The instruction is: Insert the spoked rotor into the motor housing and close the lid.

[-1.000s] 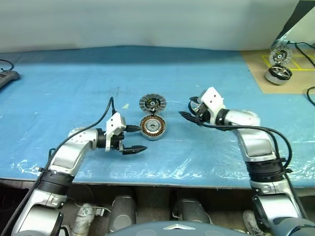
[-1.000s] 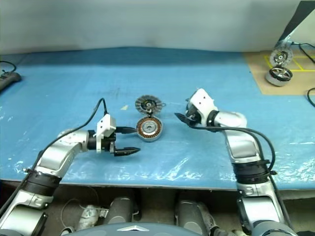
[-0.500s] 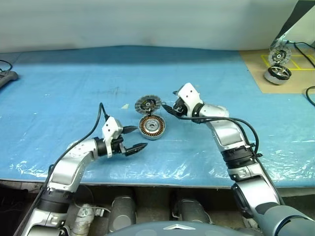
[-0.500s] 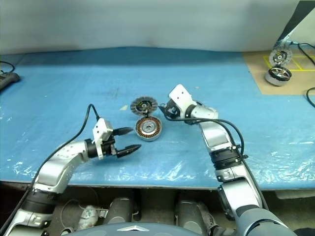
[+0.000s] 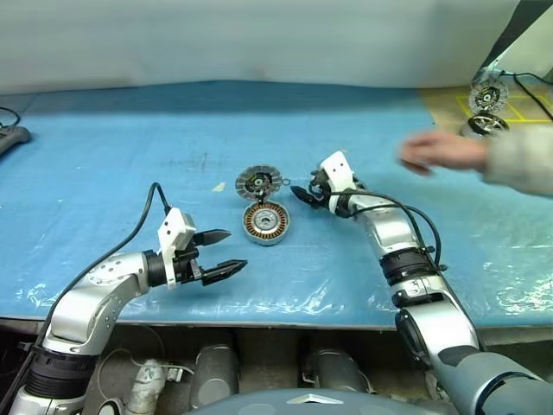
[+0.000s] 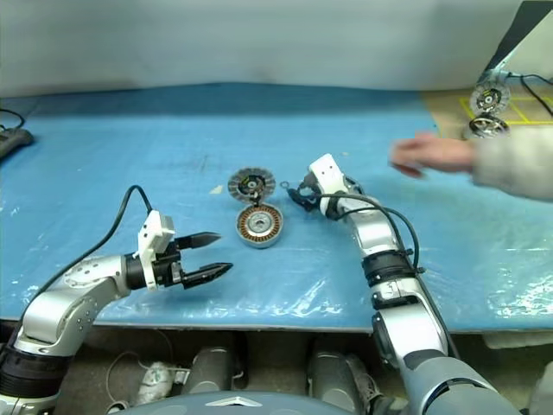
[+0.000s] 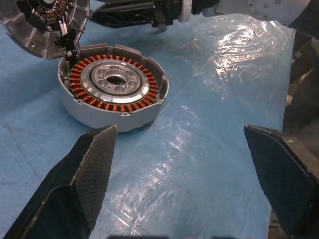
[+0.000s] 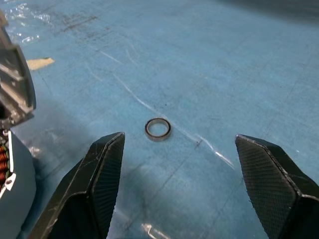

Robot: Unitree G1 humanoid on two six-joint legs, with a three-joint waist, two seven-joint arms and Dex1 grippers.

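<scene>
Blue plastic-covered table (image 5: 104, 156), wrinkled and shiny along the near edge.

Motor housing (image 5: 266, 223) near table centre, open, copper windings ringing a silver centre with a dark bore. Lid (image 5: 257, 182) hinged at the far side of the housing, tipped back, striped inner face up. In the left wrist view the housing (image 7: 113, 88) sits just beyond the fingertips, with the lid (image 7: 45, 20) attached at its rim.

Left gripper (image 5: 223, 253) low over the table, near and to the left of the housing, pointing toward it. Jaws spread wide, nothing between them, apart from the housing.

Right gripper (image 5: 304, 194) just right of the lid, pointing left and slightly down. Jaws wide, nothing held. Right wrist view: small dark ring (image 8: 158, 129) lying flat on the table between and beyond the two fingers (image 8: 99, 169), untouched. Possibly the spoked rotor, though no spokes or hub discernible, so left unconfirmed. Same ring seen as a tiny loop (image 5: 284, 182) between the lid and the right gripper.

Person's hand (image 5: 441, 151) with light sleeve reaching in from the right, above the table, well apart from the housing. Twin motor unit (image 5: 486, 111) at the far right corner, on a tan mat (image 5: 445, 108).
</scene>
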